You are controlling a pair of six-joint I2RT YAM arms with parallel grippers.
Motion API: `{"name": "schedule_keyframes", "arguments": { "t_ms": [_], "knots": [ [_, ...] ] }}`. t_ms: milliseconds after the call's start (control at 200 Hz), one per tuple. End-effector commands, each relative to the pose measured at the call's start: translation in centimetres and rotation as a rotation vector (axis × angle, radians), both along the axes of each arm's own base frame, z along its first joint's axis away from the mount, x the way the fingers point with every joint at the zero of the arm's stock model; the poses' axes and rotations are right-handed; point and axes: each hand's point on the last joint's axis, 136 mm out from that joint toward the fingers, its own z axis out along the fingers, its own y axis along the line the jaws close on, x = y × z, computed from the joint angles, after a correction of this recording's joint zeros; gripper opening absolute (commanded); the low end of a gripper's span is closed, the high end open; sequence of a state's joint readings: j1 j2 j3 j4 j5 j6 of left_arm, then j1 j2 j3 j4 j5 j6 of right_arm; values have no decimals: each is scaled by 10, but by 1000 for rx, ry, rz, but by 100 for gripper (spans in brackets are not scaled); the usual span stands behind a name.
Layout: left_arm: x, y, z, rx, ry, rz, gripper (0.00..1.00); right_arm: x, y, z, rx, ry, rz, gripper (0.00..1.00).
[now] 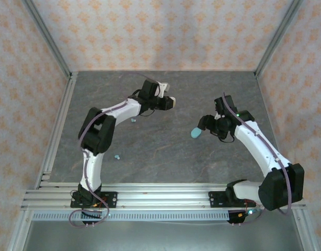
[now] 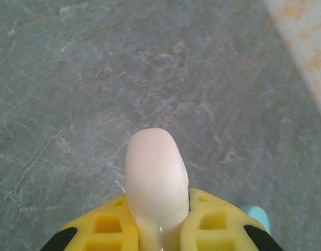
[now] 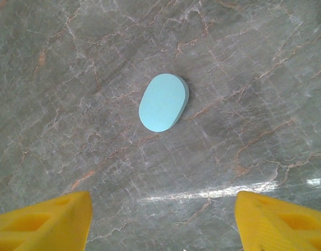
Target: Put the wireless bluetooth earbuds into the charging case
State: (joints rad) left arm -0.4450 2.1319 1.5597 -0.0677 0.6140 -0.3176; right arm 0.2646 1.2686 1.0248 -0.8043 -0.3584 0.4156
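Observation:
My left gripper (image 2: 158,212) is shut on a smooth white charging case (image 2: 152,172), which stands up between the yellow fingers (image 2: 105,225). In the top view it is held over the far middle of the table, at the left gripper (image 1: 167,102). A closed teal oval charging case (image 3: 163,102) lies flat on the table. My right gripper (image 3: 163,209) hangs open just short of it, apart from it, with nothing between its fingers. From above, the teal case (image 1: 196,133) lies just left of the right gripper (image 1: 206,125). Two tiny teal earbuds (image 1: 133,120) (image 1: 117,156) lie on the table by the left arm.
The grey marble-patterned table (image 1: 165,151) is walled by patterned panels at the back and both sides. An aluminium rail (image 1: 165,196) carrying both arm bases runs along the near edge. A small teal thing (image 2: 256,213) peeks out beside the left gripper's right finger.

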Motion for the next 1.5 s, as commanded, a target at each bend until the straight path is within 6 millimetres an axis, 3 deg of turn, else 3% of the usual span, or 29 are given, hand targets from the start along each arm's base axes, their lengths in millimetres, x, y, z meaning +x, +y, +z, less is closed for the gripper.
{"name": "schedule_keyframes", "arguments": {
  "t_ms": [0, 125, 245, 375, 515, 756, 901, 1206, 1496],
  "knots": [
    [5, 3, -22, 53, 91, 39, 0, 8, 5, -8, 31, -3, -5, 72],
    [12, 9, -44, 136, 137, 60, 4, 11, 8, -16, 47, 9, -8, 72],
    [11, 15, -55, 210, 169, 44, 19, 12, 8, -20, 42, 9, -4, 72],
    [8, 25, -52, 293, 170, 34, 40, 12, 4, -20, 29, 12, -6, 72],
    [8, 38, -29, 365, 121, 36, 58, 9, -3, -13, 21, 4, -11, 72],
    [0, 46, 24, 412, 27, 23, 64, 0, -19, 1, 14, -33, -52, 73],
    [-22, 22, 41, 446, -30, -47, 65, -11, -24, 2, 7, -44, -72, 73],
    [-99, -73, 19, 464, -117, -249, 69, -36, -36, -2, -14, -54, -118, 73],
    [-129, -104, -9, 461, -120, -320, 74, -46, -46, 0, -39, -69, -156, 74]
  ]
}}
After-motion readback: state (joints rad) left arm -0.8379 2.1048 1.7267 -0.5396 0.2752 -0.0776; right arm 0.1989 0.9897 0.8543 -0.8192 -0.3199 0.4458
